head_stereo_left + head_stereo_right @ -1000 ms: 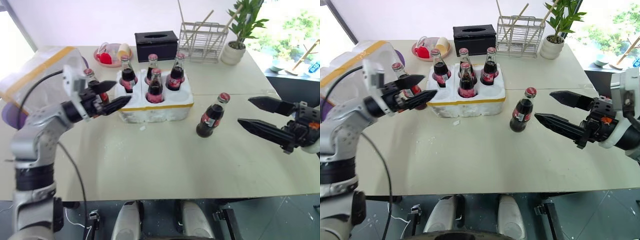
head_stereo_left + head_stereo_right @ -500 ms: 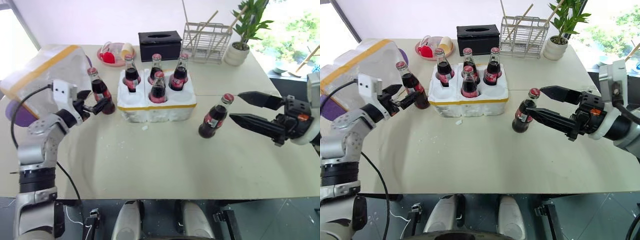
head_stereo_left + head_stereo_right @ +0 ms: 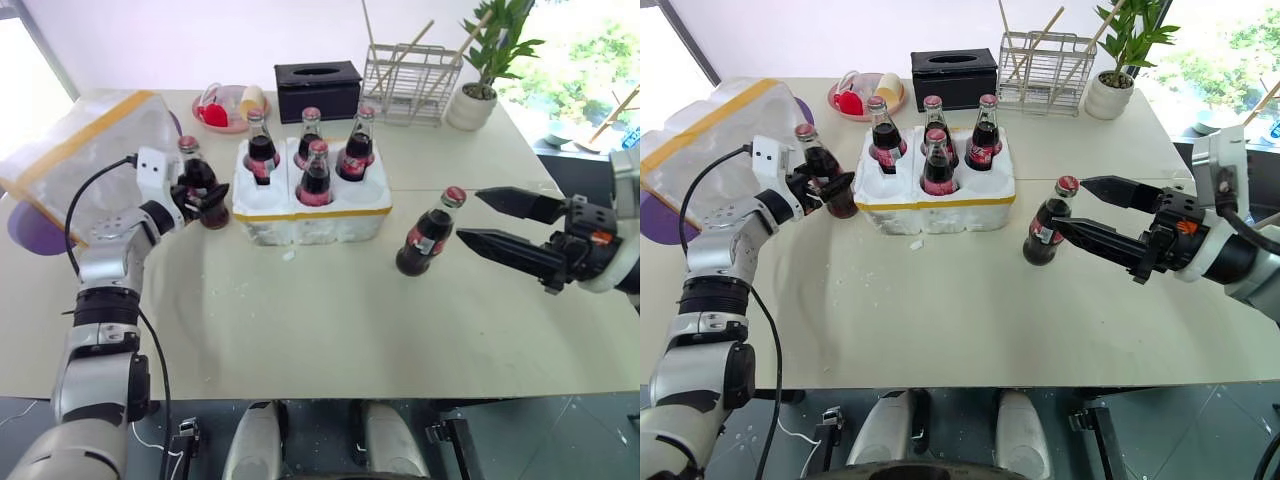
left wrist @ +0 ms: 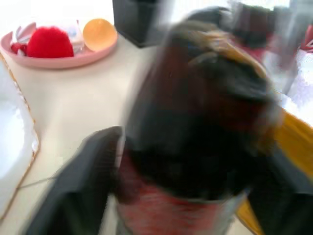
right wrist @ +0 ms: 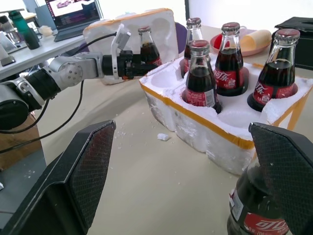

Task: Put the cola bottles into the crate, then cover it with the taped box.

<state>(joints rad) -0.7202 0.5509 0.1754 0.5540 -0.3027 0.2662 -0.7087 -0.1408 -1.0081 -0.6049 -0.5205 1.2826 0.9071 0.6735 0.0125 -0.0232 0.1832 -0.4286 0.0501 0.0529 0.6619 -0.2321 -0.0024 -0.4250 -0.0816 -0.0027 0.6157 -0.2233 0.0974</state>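
Beige table (image 3: 300,320), window behind. I see four cola bottles (image 3: 317,176) in the crate (image 3: 312,212). Left gripper (image 3: 203,197) fingers flank a fifth bottle (image 3: 200,184) beside crate; clamped or not, can't tell. Right gripper (image 3: 478,218) jaws wide apart, sixth bottle (image 3: 428,233) at the tips.

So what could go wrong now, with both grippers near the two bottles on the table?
The left gripper is closing around the bottle beside the crate; a skewed grip might tip it. The open right gripper has the other bottle at its fingertips, and one finger could knock it over.
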